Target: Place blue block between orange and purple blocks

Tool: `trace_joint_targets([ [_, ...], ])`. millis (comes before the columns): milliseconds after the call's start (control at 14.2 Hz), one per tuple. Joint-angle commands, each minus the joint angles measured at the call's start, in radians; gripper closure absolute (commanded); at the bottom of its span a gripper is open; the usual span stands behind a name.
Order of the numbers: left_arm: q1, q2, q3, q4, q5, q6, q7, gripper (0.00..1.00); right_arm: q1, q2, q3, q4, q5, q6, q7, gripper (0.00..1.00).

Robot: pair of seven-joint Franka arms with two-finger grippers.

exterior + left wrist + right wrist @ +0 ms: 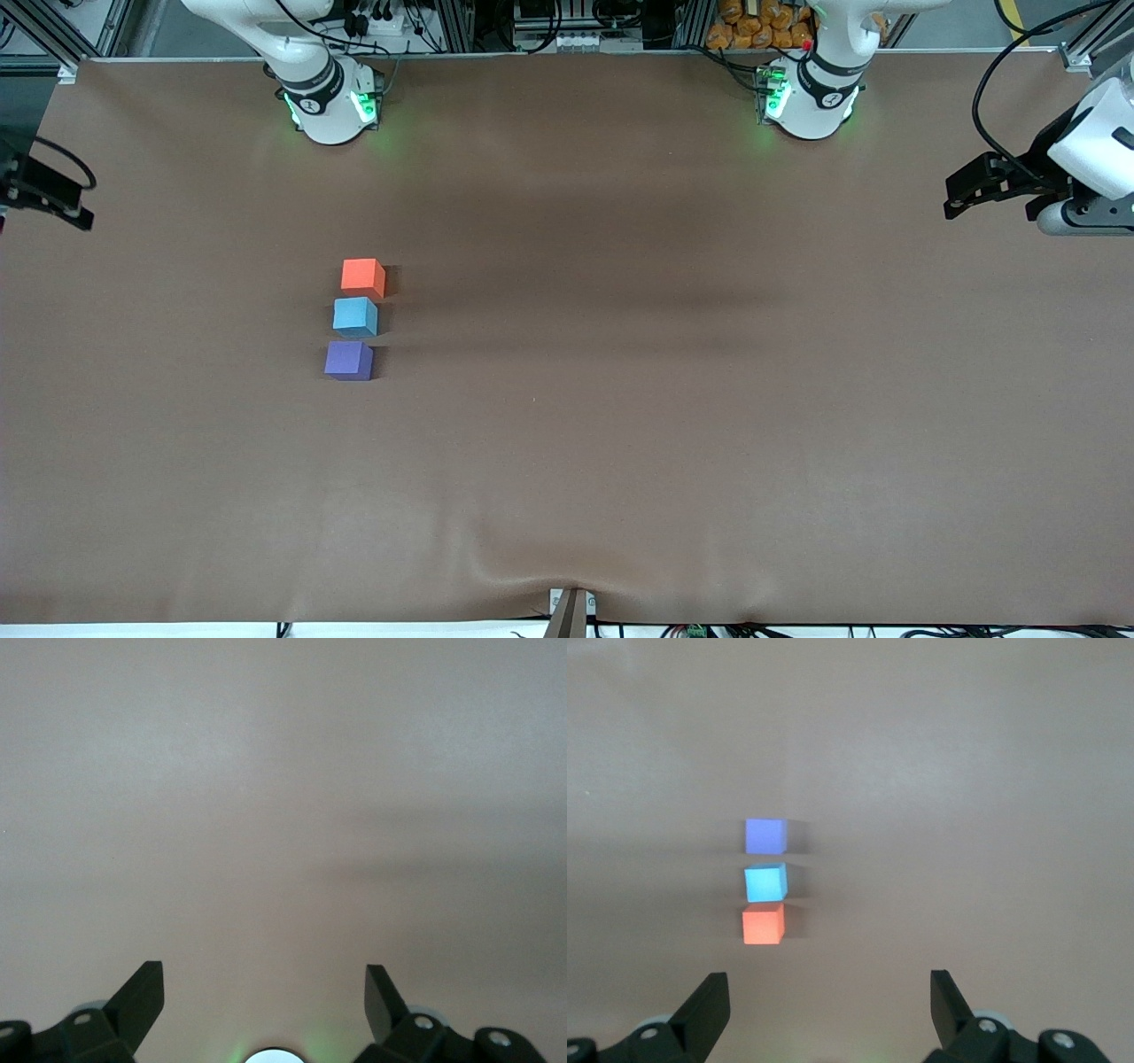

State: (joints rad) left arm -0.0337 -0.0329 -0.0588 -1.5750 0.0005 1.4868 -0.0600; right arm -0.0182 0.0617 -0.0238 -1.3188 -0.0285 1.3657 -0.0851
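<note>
From the front view I see three cubes in a short row on the brown table (620, 443), toward the right arm's end. The orange block (363, 276) lies farthest from the front camera, the blue block (355, 316) sits between it and the purple block (348, 361), which is nearest. Narrow gaps separate them. I see no containers on the table. The left gripper (961, 197) hangs at its own end of the table, the right gripper (53, 199) at the other; the left arm waits while the right arm moves.

In the left wrist view, my left gripper (264, 992) has its fingers spread wide over bare table, holding nothing.

In the right wrist view, my right gripper (830, 997) is likewise spread and empty, with the orange block (763, 924), blue block (765, 882) and purple block (765, 835) lined up ahead.
</note>
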Motion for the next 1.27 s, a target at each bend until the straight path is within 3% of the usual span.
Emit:
trace_joint_targets([
  [0, 0.008, 0.002, -0.003, 0.021, -0.013, -0.013, 0.000, 0.00, -0.005, -0.066, 0.008, -0.078, -0.050, 0.004, 0.005, 0.00],
  [281, 0.009, 0.005, 0.002, 0.021, -0.016, -0.013, 0.000, 0.00, -0.005, -0.126, 0.007, -0.157, -0.048, -0.004, 0.007, 0.00],
  [1196, 0.006, 0.013, 0.001, 0.020, -0.011, -0.014, 0.060, 0.00, 0.009, -0.108, 0.012, -0.122, -0.033, 0.004, 0.014, 0.00],
])
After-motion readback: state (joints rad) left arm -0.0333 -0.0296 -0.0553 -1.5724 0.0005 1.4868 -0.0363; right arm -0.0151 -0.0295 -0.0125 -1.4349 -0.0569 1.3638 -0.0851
